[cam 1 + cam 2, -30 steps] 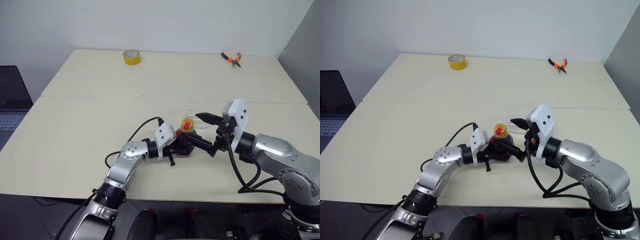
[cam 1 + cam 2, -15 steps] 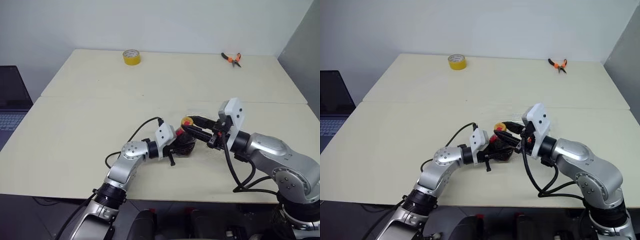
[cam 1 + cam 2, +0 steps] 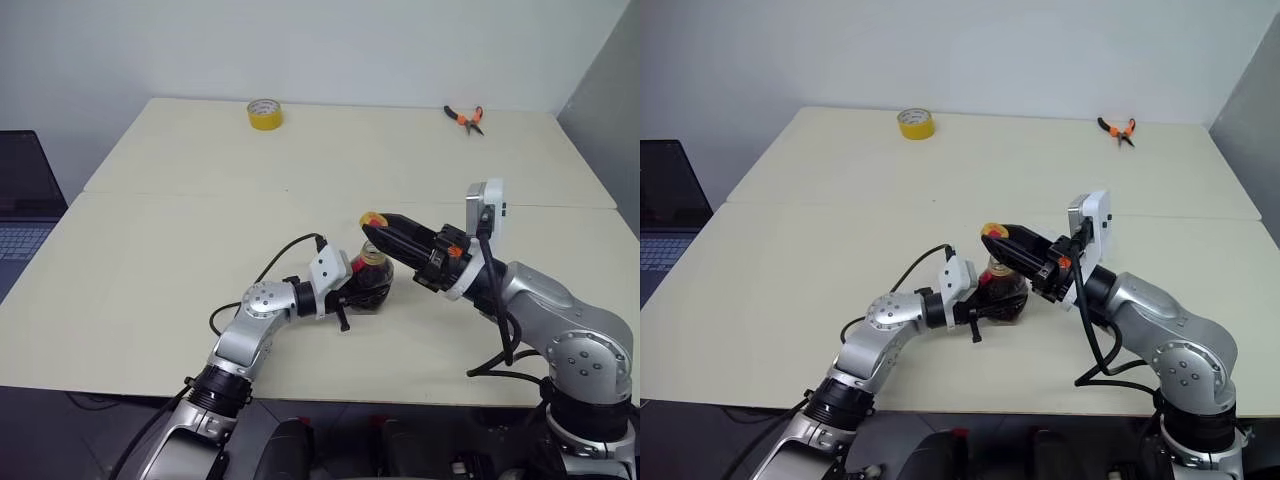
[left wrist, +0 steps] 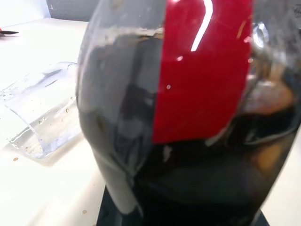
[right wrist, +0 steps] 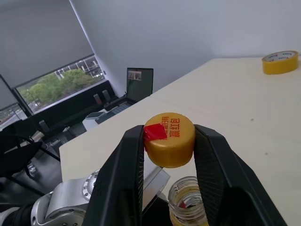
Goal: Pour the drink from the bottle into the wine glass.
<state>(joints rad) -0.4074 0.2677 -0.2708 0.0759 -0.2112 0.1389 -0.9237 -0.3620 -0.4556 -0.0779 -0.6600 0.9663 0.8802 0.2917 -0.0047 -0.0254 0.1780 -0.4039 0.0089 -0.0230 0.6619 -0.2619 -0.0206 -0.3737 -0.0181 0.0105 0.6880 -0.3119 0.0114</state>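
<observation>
Right gripper (image 5: pixel 169 141) pinches the yellow cap (image 5: pixel 170 140) just above the open bottle (image 3: pixel 372 275); its red print is clearly visible. Left gripper (image 3: pixel 352 292), clamping the bottle, is mostly hidden. Beside the bottle, the wine glass (image 4: pixel 42 113) is faint.

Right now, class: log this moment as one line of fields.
left gripper: shut on bottle | right gripper: shut on yellow cap, off the neck | bottle: upright, open | pour: not begun
</observation>
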